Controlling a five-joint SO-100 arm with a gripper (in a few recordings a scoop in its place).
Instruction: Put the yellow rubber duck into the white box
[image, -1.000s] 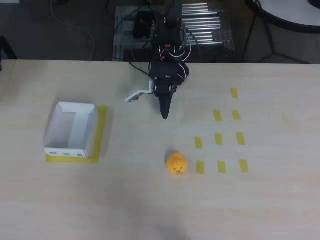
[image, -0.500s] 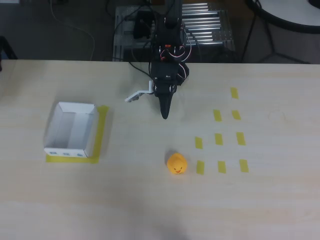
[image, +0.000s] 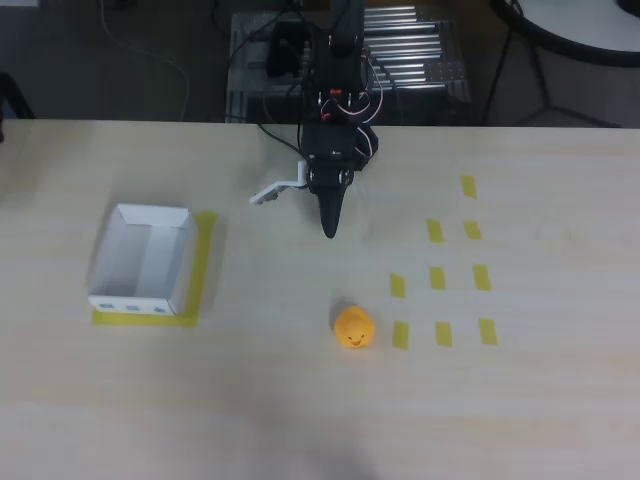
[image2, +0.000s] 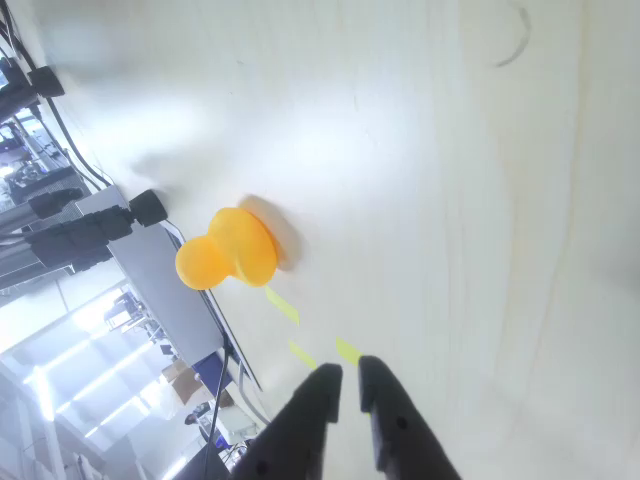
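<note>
Table: pale wood-grain top (image: 560, 400) fills most of the overhead view; its far edge runs across the upper part of the picture.
Room: beyond the far edge lies a dark floor with cables and a ribbed metal block (image: 405, 55) behind the arm's base.
Tape marks: small yellow tape rectangles (image: 437, 278) sit in staggered rows on the right half of the table; a yellow tape outline (image: 203, 262) shows under and beside the box.
White box: the white box (image: 143, 258) stands on the left side, open side up, with bluish marks on its near outer wall.
Duck: the yellow rubber duck (image: 353, 327) rests on the table near the centre, just left of the nearest tape rectangles and well apart from the box; the wrist view shows it (image2: 227, 249) on bare table.
In the way: bare table lies between duck and box.
Gripper: the black gripper (image: 328, 226) points toward the near side, well short of the duck; in the wrist view the fingertips (image2: 345, 385) stand almost together, only a thin gap between them, pinching nothing.
</note>
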